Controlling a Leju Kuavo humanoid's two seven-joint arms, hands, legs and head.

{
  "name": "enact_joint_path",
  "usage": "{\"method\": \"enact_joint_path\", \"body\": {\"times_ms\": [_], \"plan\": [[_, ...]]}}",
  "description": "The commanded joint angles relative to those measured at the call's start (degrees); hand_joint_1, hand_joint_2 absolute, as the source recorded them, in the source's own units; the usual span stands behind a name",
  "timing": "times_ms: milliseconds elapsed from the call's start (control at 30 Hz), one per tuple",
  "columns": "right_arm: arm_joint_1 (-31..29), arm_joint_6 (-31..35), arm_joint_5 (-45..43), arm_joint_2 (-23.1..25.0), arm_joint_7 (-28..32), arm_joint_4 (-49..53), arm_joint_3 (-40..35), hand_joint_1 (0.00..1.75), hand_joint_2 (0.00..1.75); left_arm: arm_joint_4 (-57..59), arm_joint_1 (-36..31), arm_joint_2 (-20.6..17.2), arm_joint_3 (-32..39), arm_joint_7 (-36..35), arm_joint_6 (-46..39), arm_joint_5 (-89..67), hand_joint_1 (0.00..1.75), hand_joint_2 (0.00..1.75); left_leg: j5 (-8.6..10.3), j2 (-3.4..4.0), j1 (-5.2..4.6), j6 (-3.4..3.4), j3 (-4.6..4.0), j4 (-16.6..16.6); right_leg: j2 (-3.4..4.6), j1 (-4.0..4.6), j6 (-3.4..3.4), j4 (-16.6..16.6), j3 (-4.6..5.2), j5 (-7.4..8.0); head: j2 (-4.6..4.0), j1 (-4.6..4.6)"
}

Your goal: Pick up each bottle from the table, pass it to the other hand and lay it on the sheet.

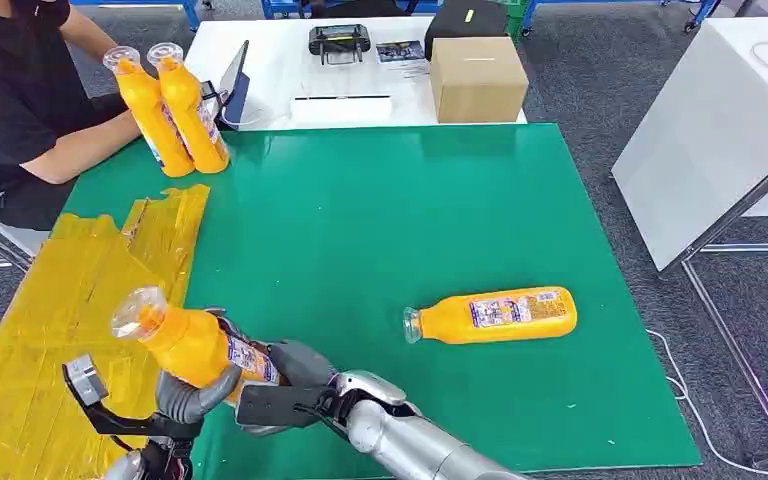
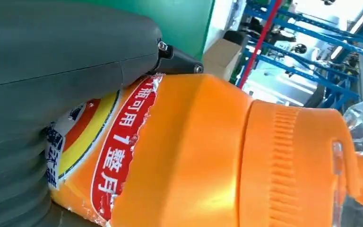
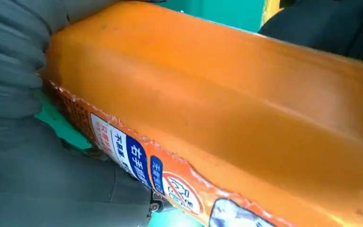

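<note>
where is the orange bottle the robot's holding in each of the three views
Head view: held bottle low left, cap toward the yellow sheet, between both hands.
Left wrist view: bottle close up, neck and cap.
Right wrist view: bottle close up, body and label.
Shared landmark: green mat.

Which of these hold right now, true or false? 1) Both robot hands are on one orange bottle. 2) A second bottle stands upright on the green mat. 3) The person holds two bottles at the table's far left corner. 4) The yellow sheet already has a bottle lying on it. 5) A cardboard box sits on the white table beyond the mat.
1) True: the left hand and right hand both grip the orange bottle.
2) False: the second bottle lies on its side on the green mat.
3) True: the person holds two bottles there.
4) False: no bottle lies on the yellow sheet.
5) True: the cardboard box sits on the white table.
</note>
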State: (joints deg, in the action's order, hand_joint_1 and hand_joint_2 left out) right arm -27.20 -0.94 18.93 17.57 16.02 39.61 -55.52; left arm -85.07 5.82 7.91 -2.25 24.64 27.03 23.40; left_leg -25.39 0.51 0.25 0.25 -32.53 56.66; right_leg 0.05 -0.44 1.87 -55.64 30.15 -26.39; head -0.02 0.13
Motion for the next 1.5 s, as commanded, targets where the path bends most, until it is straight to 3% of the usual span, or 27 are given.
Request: {"method": "enact_joint_path", "body": {"times_ms": [33, 100, 133, 267, 467, 667, 767, 867, 933, 967, 1000, 1033, 1167, 1333, 1500], "plan": [[4.06, 4.14, 3.44, -12.61, -0.14, 19.86, 9.75, 0.00, 0.00, -4.70, -4.02, -1.42, 4.09, 10.09, -18.76, -28.66, 1.75, 1.75, 0.01, -0.48, 0.14, 0.02, 0.01, 0.06, -0.44, 0.14, -0.02, 0.11, -0.26, -0.05, 0.00, -0.02], [7.46, 6.42, 8.74, -16.50, 1.08, 29.49, 14.95, 0.00, 0.00, -4.91, -4.56, -2.59, 7.62, 11.33, -29.33, -41.93, 1.75, 1.75, 0.00, -0.43, 0.11, 0.04, -0.02, 0.07, -0.40, 0.11, 0.01, 0.10, -0.21, -0.04, 0.00, 0.02], [9.12, 7.94, 11.68, -17.37, 1.48, 33.17, 16.89, 0.00, 1.75, -4.86, -4.62, -3.09, 8.78, 11.27, -31.66, -45.36, 1.75, 1.75, 0.03, -0.34, 0.04, 0.02, -0.07, 0.04, -0.31, 0.05, 0.00, 0.05, -0.11, -0.02, 0.00, 0.00], [15.41, 9.74, 15.03, -19.35, 3.85, 45.39, 25.08, 0.00, 1.75, -2.03, -4.63, -6.40, 11.38, 9.94, -43.66, -63.56, 1.75, 1.75, -0.03, -0.35, 0.08, -0.03, 0.01, 0.05, -0.27, 0.10, -0.04, 0.06, -0.20, -0.06, 0.00, 0.02], [14.97, 9.15, 16.23, -23.34, 6.17, 46.38, 29.18, 0.00, 1.75, 6.10, -3.59, -12.14, 8.08, 1.14, -57.70, -89.12, 1.75, 1.75, -0.01, -0.34, 0.01, 0.02, 0.15, -0.04, -0.25, 0.02, 0.00, 0.13, -0.30, -0.04, 0.00, 0.00], [11.94, 0.11, 12.01, -30.69, 5.35, 44.24, 28.56, 0.00, 1.75, 17.43, -4.51, -18.08, 7.03, -2.51, -55.23, -96.19, 1.75, 1.75, 0.00, -0.19, 0.01, 0.01, 0.20, -0.10, -0.11, 0.02, -0.02, 0.17, -0.32, 0.01, 0.00, 0.00], [11.97, -2.38, 10.23, -33.63, 5.40, 44.86, 29.11, 0.00, 1.75, 21.16, -5.26, -18.72, 6.77, -2.72, -54.39, -96.67, 1.75, 1.75, 0.02, -0.22, -0.05, 0.02, 0.13, -0.08, -0.15, -0.04, 0.00, 0.10, -0.24, -0.01, 0.00, 0.00], [11.44, -9.15, 5.55, -41.52, 4.14, 46.27, 29.03, 0.00, 1.75, 25.20, -6.15, -20.54, 4.40, -1.68, -49.87, -95.60, 1.75, 1.75, 0.01, -0.21, -0.07, 0.03, 0.03, -0.02, -0.15, -0.06, 0.02, 0.04, -0.13, -0.02, 0.00, 0.00], [10.43, -11.68, 4.14, -44.29, 3.90, 45.99, 29.26, 0.00, 1.75, 27.70, -6.86, -22.43, 2.57, -1.42, -47.09, -94.95, 1.75, 1.75, 0.01, -0.31, -0.09, 0.04, 0.05, 0.00, -0.24, -0.09, 0.03, 0.02, -0.17, -0.06, 0.00, -0.02], [9.50, -13.35, 3.54, -45.56, 3.40, 45.24, 29.00, 0.00, 1.75, 29.23, -7.42, -23.72, 1.30, -1.35, -45.76, -94.71, 1.68, 1.75, -0.02, -0.35, -0.04, 0.04, 0.09, 0.02, -0.27, -0.04, 0.02, 0.05, -0.25, -0.07, 0.00, 0.02], [8.67, -14.32, 3.48, -46.90, 2.92, 44.76, 28.38, 0.00, 1.75, 29.80, -7.53, -24.53, 0.57, -0.92, -45.78, -94.34, 0.00, 1.75, -0.03, -0.35, -0.04, 0.03, 0.17, 0.01, -0.28, -0.03, 0.01, 0.07, -0.34, -0.07, 0.00, -0.04], [8.24, -15.23, 3.06, -47.87, 2.21, 44.23, 28.19, 0.00, 1.75, 30.92, -8.04, -25.20, -0.04, -1.34, -44.84, -94.44, 0.00, 0.00, 0.01, -0.41, -0.12, 0.03, 0.09, 0.02, -0.35, -0.11, 0.02, 0.02, -0.27, -0.03, 0.00, -0.02], [7.43, -16.28, 2.35, -49.45, 1.83, 43.51, 28.07, 0.00, 1.75, 31.40, -8.05, -26.10, -0.27, -0.53, -44.06, -93.04, 0.00, 0.00, 0.14, -0.55, -0.16, 0.10, 0.25, -0.07, -0.48, -0.17, 0.00, 0.08, -0.49, 0.09, 0.00, -0.02], [4.76, -19.09, -0.77, -55.83, -1.15, 42.47, 25.68, 0.00, 1.75, 29.14, -6.82, -28.24, -0.91, 3.29, -40.47, -85.92, 0.00, 0.00, 0.08, -0.43, -0.19, 0.14, 0.51, -0.02, -0.35, -0.20, 0.02, -0.02, -0.78, 0.05, 0.00, -0.04], [4.07, -19.20, -0.80, -55.93, -1.38, 40.12, 25.01, 0.00, 1.75, 28.08, -6.46, -28.67, -1.04, 4.72, -38.45, -83.26, 0.00, 0.00, 0.13, -0.52, -0.14, 0.20, 0.64, -0.09, -0.44, -0.15, 0.03, 0.12, -0.92, 0.04, 0.00, -0.02]]}}
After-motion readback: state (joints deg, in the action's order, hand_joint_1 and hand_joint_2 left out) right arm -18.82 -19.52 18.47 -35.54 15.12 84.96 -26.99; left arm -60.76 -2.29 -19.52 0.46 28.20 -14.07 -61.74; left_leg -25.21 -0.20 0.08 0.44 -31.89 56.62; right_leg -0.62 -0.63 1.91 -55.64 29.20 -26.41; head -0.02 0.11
